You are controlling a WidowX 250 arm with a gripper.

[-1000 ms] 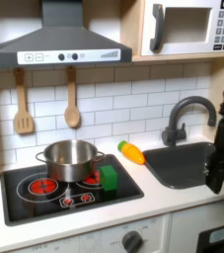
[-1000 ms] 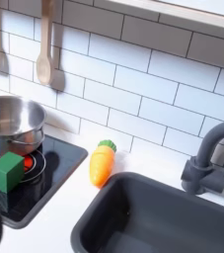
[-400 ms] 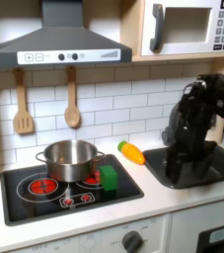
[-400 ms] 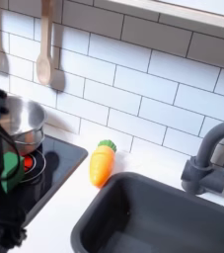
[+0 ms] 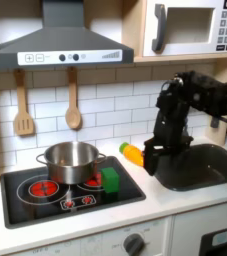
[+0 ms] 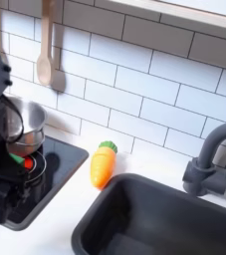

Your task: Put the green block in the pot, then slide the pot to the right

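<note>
Small bright green cube-like toy block (image 5: 110, 179) resting on the black toy stovetop (image 5: 45, 200), at the stovetop's right edge in the first exterior view, just beside the shiny silver round metal toy pot (image 5: 69, 161) and toward the front right of it, apparently touching or nearly so. Pot upright on the rear of the stovetop, above the red-ringed burners, nothing green visible inside it. Black robot arm reaching in from the first exterior view's right, bent over the dark sink basin (image 5: 200, 165), with the gripper (image 5: 151, 153) hanging low over the counter between block and sink, close to the orange carrot-like toy with a green tip (image 5: 133, 154) and partly overlapping it; not possible to tell whether the jaws stand spread or pressed together, and no object seen pinched. In the second exterior view, gripper (image 6: 5, 149) a dark blurred mass at the left edge, covering most of the stovetop (image 6: 60, 169) and the block, with a large part of the pot (image 6: 31, 124) showing beside it. Carrot toy (image 6: 104, 164) lying on the white counter between stovetop and sink (image 6: 154, 219). Dark curved faucet (image 6: 209, 164) at the second exterior view's right. Two wooden utensils (image 5: 48, 105) hanging on the white tiled wall under the grey range hood (image 5: 60, 40), a toy microwave (image 5: 190, 27) on the shelf above.
</note>
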